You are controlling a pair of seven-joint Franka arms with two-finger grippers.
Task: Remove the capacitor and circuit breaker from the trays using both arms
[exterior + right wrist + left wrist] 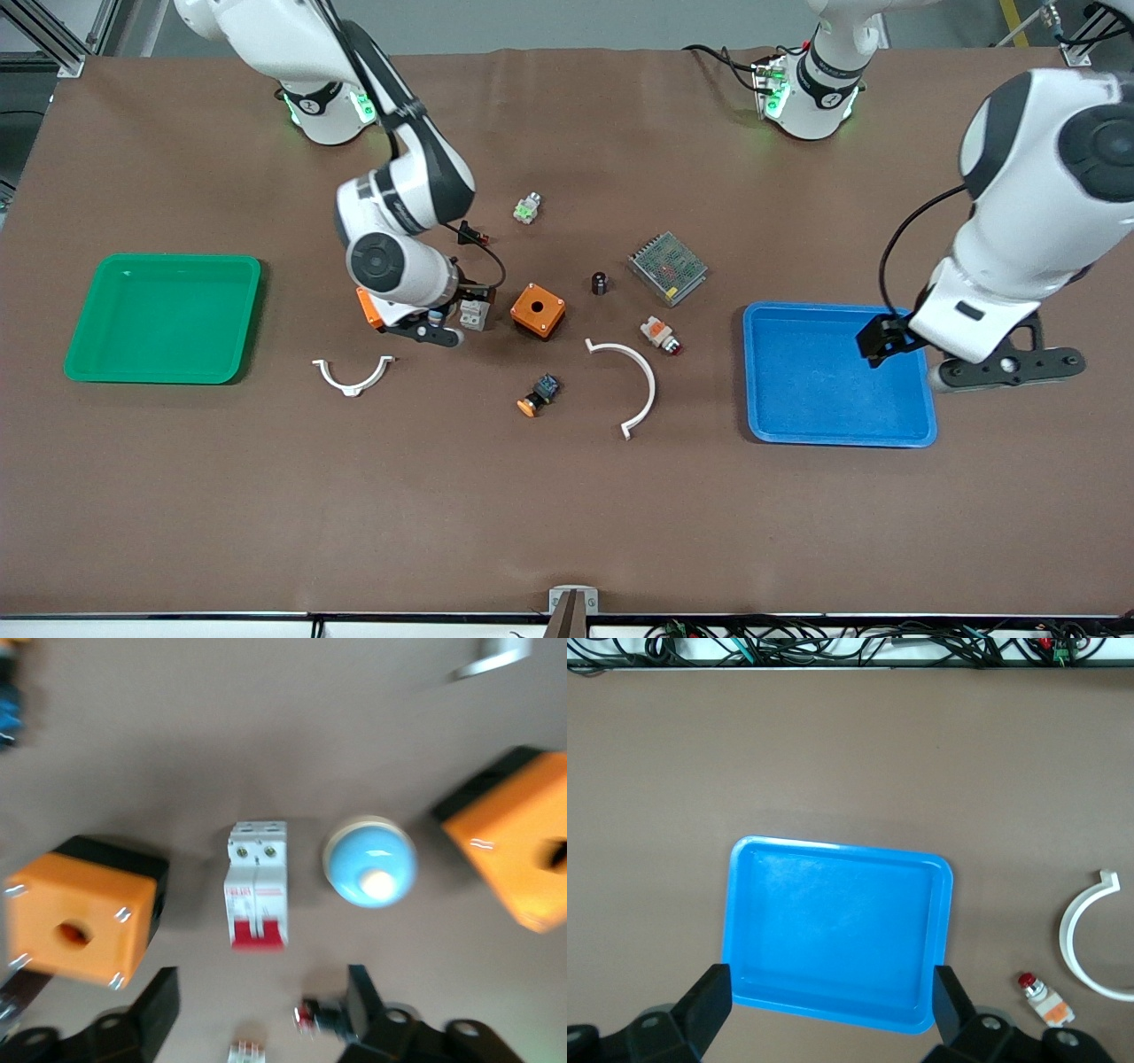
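The breaker (475,314), a white block with red levers, lies on the table between two orange boxes. In the right wrist view the breaker (258,884) sits just ahead of the fingertips. My right gripper (456,306) hovers low over it, open and empty, as the right wrist view (261,1010) shows. The capacitor (600,283), a tiny black cylinder, stands beside the metal mesh box (668,267). My left gripper (886,341) is open and empty above the blue tray (824,390), and its view (831,999) shows the tray (833,921) empty.
An orange box (538,310) and a second one (368,307) flank the breaker, with a blue-domed button (369,861) beside it. A green tray (164,317) lies at the right arm's end. Two white arcs (631,381), (353,375) and three buttons (539,395), (660,334), (474,235) are scattered mid-table.
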